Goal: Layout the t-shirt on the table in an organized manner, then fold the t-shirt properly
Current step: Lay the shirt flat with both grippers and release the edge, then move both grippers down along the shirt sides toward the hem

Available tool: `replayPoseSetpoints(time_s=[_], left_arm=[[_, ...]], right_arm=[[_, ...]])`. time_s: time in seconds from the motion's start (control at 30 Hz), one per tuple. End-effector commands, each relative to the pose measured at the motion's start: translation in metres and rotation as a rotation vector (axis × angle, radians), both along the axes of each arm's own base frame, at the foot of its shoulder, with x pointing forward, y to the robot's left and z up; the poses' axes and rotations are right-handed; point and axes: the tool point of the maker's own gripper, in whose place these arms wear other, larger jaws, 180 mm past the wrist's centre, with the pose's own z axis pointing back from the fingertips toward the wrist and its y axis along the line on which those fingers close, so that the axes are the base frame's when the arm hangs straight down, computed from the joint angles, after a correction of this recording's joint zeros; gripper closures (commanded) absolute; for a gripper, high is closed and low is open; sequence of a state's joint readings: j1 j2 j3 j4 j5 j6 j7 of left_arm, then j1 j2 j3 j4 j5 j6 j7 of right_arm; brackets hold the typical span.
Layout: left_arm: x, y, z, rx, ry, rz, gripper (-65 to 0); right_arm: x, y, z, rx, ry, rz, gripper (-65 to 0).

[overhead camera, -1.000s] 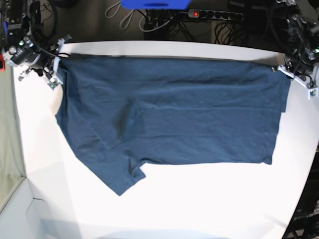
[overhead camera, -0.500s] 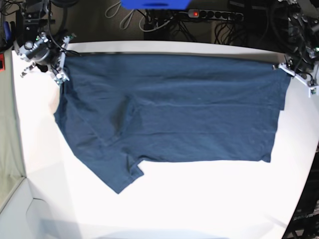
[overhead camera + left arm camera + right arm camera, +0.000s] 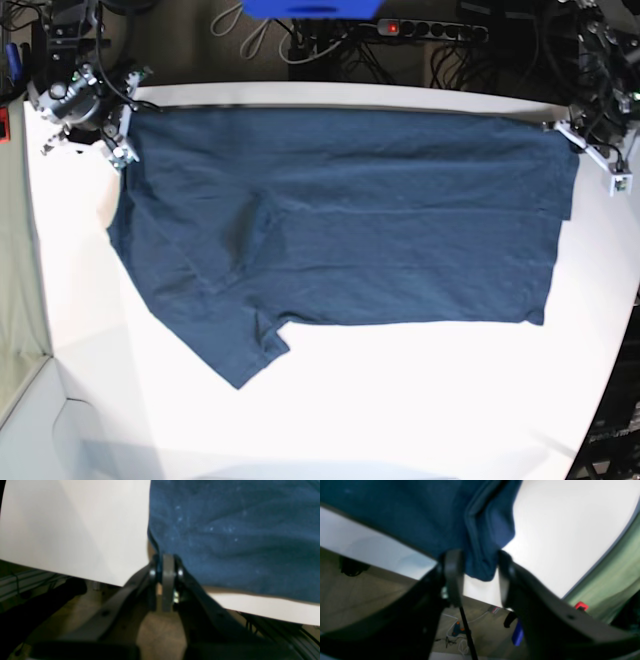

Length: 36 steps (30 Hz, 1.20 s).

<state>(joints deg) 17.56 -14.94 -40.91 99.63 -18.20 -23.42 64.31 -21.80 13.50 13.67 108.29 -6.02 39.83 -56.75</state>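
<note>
T-shirt [image 3: 350, 215], soft navy cotton, lies flat on our matte white table [image 3: 400, 400]; left gripper [image 3: 166, 566] pinches its corner, right gripper [image 3: 477, 576] stands parted around a rolled hem.

The t-shirt [image 3: 350, 215] lies flat on the table [image 3: 400, 400], along its far edge. One sleeve points to the near left. Each far corner sits at a gripper.

A robotics lab: a white table [image 3: 330, 400] with an arm mounted at each far corner, a power strip [image 3: 420, 29] and tangled cables [image 3: 340, 55] on the floor behind.
</note>
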Motion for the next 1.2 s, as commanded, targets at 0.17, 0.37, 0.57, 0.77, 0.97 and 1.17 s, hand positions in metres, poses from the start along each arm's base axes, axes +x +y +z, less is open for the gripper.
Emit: replayPoseSetpoints(time_s=[0.17, 0.37, 0.57, 0.77, 0.97, 1.17], left_arm=[[0.004, 0.008, 0.010, 0.030, -0.023, -0.010, -15.4], [0.006, 0.007, 0.013, 0.035, -0.034, -0.013, -27.7], [0.007, 0.013, 0.018, 0.042, -0.048, 0.003, -28.0], [0.019, 0.040, 0.044, 0.073, -0.142, 0.093, -28.1], [0.058, 0.050, 0.078, 0.072, -0.285, 0.138, -28.2], [0.108, 0.053, 0.117, 0.070, -0.427, 0.162, -38.6]], right_arm=[[0.006, -0.011, 0.011, -0.021, -0.039, -0.020, -28.0], [0.017, -0.036, 0.026, -0.023, -0.118, -0.152, -28.1], [0.021, -0.046, 0.032, -0.028, -0.145, -0.192, -28.1], [0.041, -0.044, 0.042, -0.020, -0.193, -0.198, -28.1], [0.090, -0.025, 0.064, 0.006, -0.293, -0.140, -28.1], [0.151, 0.005, 0.093, 0.052, -0.399, -0.053, -28.1]])
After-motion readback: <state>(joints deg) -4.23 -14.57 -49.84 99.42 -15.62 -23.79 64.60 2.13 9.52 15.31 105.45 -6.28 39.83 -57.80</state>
